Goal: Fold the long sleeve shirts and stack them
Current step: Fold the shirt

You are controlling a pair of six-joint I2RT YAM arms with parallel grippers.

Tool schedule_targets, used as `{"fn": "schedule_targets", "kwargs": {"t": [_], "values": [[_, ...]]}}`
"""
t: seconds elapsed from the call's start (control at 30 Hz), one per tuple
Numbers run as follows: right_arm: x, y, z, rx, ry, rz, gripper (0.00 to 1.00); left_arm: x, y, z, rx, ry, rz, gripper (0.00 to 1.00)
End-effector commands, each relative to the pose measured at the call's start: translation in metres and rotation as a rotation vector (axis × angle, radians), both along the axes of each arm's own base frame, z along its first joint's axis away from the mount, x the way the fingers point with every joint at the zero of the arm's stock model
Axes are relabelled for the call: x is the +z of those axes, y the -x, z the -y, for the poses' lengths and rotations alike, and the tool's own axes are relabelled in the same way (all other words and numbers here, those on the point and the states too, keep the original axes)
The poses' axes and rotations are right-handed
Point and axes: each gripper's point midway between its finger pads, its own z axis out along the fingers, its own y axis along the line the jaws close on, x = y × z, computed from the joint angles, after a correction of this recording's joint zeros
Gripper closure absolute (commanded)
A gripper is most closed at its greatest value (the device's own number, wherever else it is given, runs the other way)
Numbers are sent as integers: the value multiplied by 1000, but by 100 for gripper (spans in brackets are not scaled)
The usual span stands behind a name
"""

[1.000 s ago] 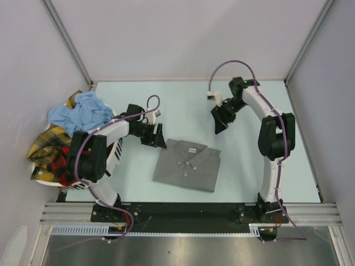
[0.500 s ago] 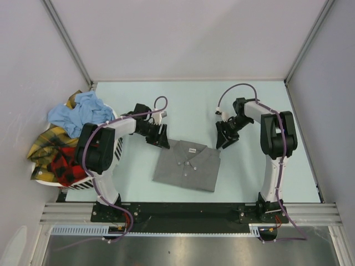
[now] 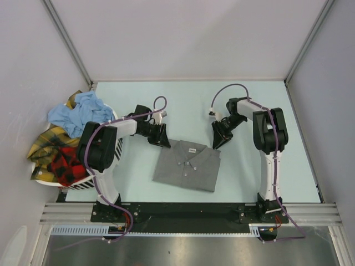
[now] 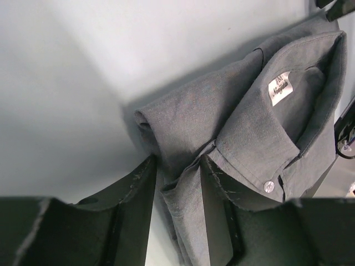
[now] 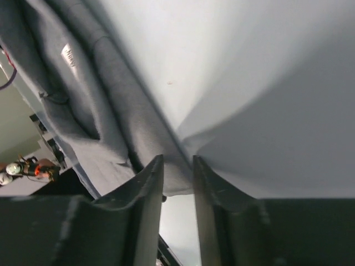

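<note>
A robotics lab test cell, seen from above. A pale green table (image 3: 183, 105) is enclosed by plain white panel walls (image 3: 183, 39) held in bare aluminium framing. Along the table's near edge, two white-and-black robot arms are bolted to a slotted aluminium rail (image 3: 188, 211), cables looping off them. Left of the table, a white basket (image 3: 113, 152) holds heaped shirts (image 3: 61, 138).

- Left end effector (image 3: 161, 136) shifted slightly right, now at the upper-left corner of the grey shirt (image 3: 187, 165), jaws narrowed around a fold.
- Right end effector (image 3: 217, 138) moved down from mid-frame to the shirt's upper-right corner, jaws narrowed over its edge.
</note>
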Motion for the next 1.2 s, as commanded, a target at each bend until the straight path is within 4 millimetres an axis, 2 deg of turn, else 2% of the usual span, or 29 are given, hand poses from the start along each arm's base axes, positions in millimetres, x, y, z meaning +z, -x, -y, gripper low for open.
{"fn": "schedule_targets", "kwargs": {"t": [0.0,0.23,0.3,0.37,0.43,0.5,0.53,0.6,0.63,0.77,0.83,0.93,0.97,1.0,1.07,1.1,1.13,1.17], "values": [[5,8,7,77,9,8,64,-7,5,3,-2,10,-22,57],[-1,29,23,125,36,-20,53,-8,6,3,4,8,-21,57],[-2,27,20,131,35,-5,57,-10,6,3,6,11,-26,57],[-3,22,17,126,31,10,73,-11,4,5,12,21,-30,61],[-2,9,16,121,41,51,100,-9,2,8,13,37,-27,69],[-3,-4,18,104,69,79,100,-5,-1,10,22,53,-20,73],[0,-23,18,89,75,138,100,-4,-3,11,23,58,-16,77],[2,-45,22,49,104,187,100,-2,-7,13,33,67,-10,81],[5,-65,23,25,109,233,100,-1,-9,14,39,71,-9,87],[15,-103,22,-28,124,312,100,1,-24,15,53,64,12,99],[18,-106,22,-25,125,321,100,-4,-30,12,62,36,18,100],[18,-104,25,-22,143,326,100,0,-43,13,67,34,47,100],[21,-104,28,-32,151,328,95,3,-48,13,66,34,62,100],[23,-105,31,-42,157,332,72,5,-49,14,65,35,66,90],[33,-109,38,-83,164,345,54,15,-54,10,65,26,93,73],[51,-116,47,-120,151,380,44,22,-56,8,68,31,112,61],[63,-119,50,-153,127,390,39,49,-57,5,65,75,167,56],[76,-120,52,-180,92,392,35,52,-46,3,61,92,166,52]]}}
